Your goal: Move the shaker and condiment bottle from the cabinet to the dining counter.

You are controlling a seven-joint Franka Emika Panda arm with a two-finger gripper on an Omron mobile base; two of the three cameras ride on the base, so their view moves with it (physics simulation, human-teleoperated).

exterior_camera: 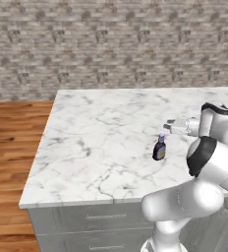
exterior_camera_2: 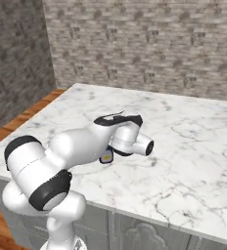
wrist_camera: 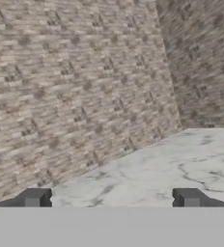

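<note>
a: one item is down: the condiment bottle [exterior_camera: 159, 148] stands upright on the dining counter [exterior_camera: 96, 142], well in from every edge, blue cap up. from the right base view only a sliver of it [exterior_camera_2: 106, 156] shows under the arm.

b: and the gripper [exterior_camera: 170, 126]?

a: it hangs just up and to the right of the bottle, apart from it. the fingertips [wrist_camera: 33, 198] in the hand view are spread wide with nothing between them, looking out level over the marble toward the brick wall [wrist_camera: 75, 82].

b: so the bottle is released. what about the shaker?

a: i can't find it on the slab. my judgement is that it waits in the cabinet, so half the job is left.

b: how should the arm leave here?

a: carefully. the forearm and wrist sit to the right of the bottle, and how much gap there is i can't quite tell, since the arm hides most of it from the right side. i'd lift the hand straight up and pull back away from the bottle before the base turns, so no link sweeps it over. it is narrow and would likely tip at a light knock.

b: jaws?

a: leave them wide; the next grasp needs them that way.
</note>
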